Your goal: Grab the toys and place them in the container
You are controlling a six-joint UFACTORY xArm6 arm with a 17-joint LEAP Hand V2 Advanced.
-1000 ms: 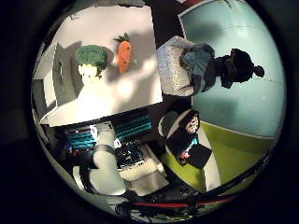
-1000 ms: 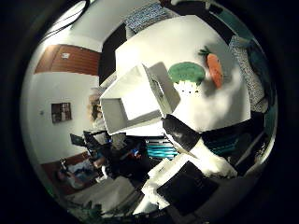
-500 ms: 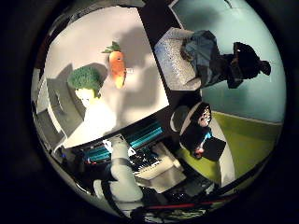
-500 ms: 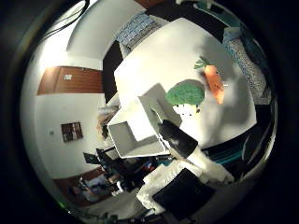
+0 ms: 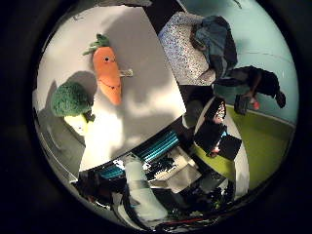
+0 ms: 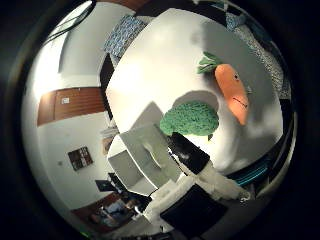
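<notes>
Toys lie loose on the white bench [image 5: 146,73], neither yet in the container [image 6: 145,155]. Going left to right in the little-finger view, the broccoli toy [image 5: 72,100] sits at about nine o'clock, close beside the container's wall, and the carrot toy [image 5: 108,73] lies at about eleven o'clock, just beside it and apart. The hand [image 6: 200,167] hangs above them holding nothing, one dark-tipped finger pointing toward the broccoli; its spread I cannot tell. Probably it is lining up over the carrot first, the nearer toy.
</notes>
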